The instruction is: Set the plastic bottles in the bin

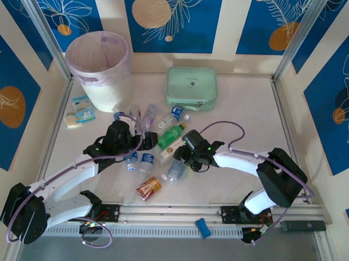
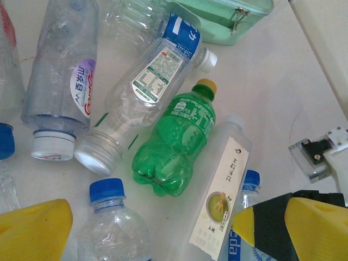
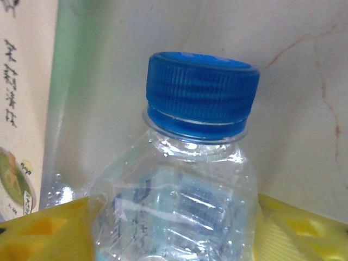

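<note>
Several plastic bottles lie in a heap at mid table, among them a green one with a yellow cap and a clear one with a pale tea label. My right gripper is closing on a clear bottle with a blue cap, its yellow fingers on both sides of it. My left gripper hangs open over the heap, with a blue-capped clear bottle between its wide-set fingers. The bin stands at the far left.
A mint green case sits at the back centre, its corner close to the bottles. A bottle with a red-orange label lies near the front rail. Small packets lie beside the bin. Metal frame posts edge the table.
</note>
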Available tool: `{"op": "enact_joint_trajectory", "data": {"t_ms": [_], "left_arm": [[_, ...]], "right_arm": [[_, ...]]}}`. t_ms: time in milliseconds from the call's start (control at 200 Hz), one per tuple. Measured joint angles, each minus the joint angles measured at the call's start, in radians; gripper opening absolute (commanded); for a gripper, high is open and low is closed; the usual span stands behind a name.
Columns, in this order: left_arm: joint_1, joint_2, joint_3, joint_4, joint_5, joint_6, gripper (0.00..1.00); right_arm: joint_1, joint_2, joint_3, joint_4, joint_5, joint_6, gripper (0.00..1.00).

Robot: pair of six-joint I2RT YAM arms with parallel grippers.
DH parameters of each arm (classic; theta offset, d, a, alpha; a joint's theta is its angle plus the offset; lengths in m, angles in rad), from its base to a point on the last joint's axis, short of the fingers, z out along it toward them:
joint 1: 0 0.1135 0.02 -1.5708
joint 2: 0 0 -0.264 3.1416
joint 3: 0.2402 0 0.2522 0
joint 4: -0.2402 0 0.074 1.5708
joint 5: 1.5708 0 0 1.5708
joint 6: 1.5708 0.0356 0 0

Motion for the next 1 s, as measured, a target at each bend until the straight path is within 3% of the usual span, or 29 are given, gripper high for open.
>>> {"op": "enact_joint_trajectory", "data": {"t_ms": [470,730,1000], "left_arm": [[-0.017,0.05,0.0,0.029,0.016,-0.002,1.0],[-0.031,0.114,-0.001,0.149,0.15,-0.029,1.0],[-0.092,0.222,-0.002,0.323,0.298,-0.07,1.0]], "right_arm": [[-0.019,-0.067,-0.024,-0.005,0.01,-0.044,0.51],[-0.114,-0.237,-0.014,-0.032,0.015,-0.207,0.49],[-0.198,-0.253,0.064,-0.038,-0.044,-0.318,0.47]]}}
